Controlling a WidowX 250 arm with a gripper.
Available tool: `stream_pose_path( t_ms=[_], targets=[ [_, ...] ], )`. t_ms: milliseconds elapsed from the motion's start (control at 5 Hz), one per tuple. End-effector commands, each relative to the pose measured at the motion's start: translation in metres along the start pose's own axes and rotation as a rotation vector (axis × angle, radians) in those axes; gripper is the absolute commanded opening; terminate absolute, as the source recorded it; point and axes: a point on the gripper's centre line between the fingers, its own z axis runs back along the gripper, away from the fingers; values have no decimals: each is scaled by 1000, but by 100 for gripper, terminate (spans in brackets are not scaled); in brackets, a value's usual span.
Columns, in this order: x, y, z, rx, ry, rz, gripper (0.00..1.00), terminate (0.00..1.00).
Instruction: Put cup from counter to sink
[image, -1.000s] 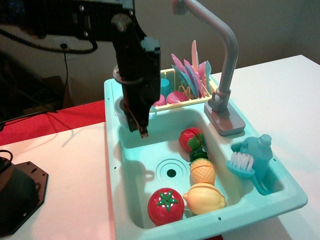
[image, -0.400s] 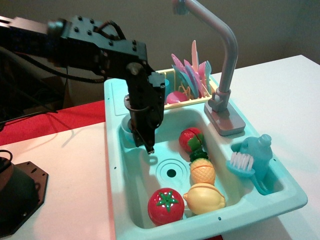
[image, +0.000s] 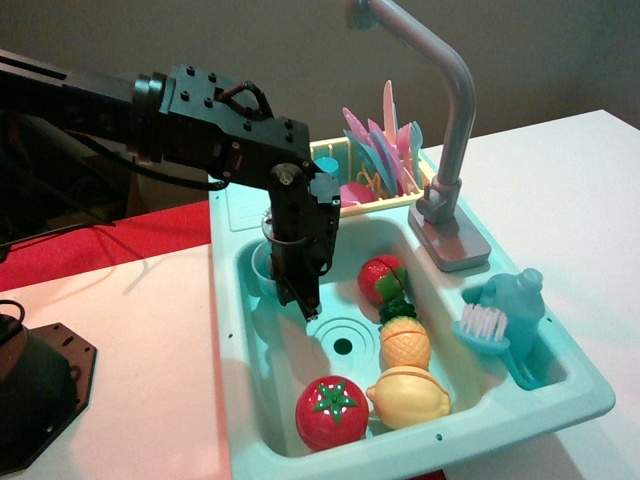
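The small translucent pale cup (image: 261, 267) hangs at the left side of my black gripper (image: 298, 296), just inside the back-left corner of the light-teal sink (image: 288, 362). The gripper appears shut on the cup's rim and holds it against the basin's left wall, above the floor. The fingertips point down toward the drain rings (image: 342, 345). The teal counter ledge (image: 232, 208) lies behind the gripper, partly hidden by the arm.
In the basin lie a toy tomato (image: 330, 411), lemon (image: 408, 397), pineapple (image: 404, 341) and strawberry (image: 381, 279). A grey faucet (image: 455, 120) stands at the back right. A yellow dish rack (image: 385, 188) holds utensils. A blue bottle with brush (image: 508, 308) is on the right.
The gripper moved from above the counter ledge forward and down into the sink, carrying the cup with it off the counter.
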Motion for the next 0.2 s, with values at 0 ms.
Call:
stream_pose_path(
  t_ms=[0],
  targets=[
    [4, 2, 14, -8, -27, 33, 0, 100]
  ],
)
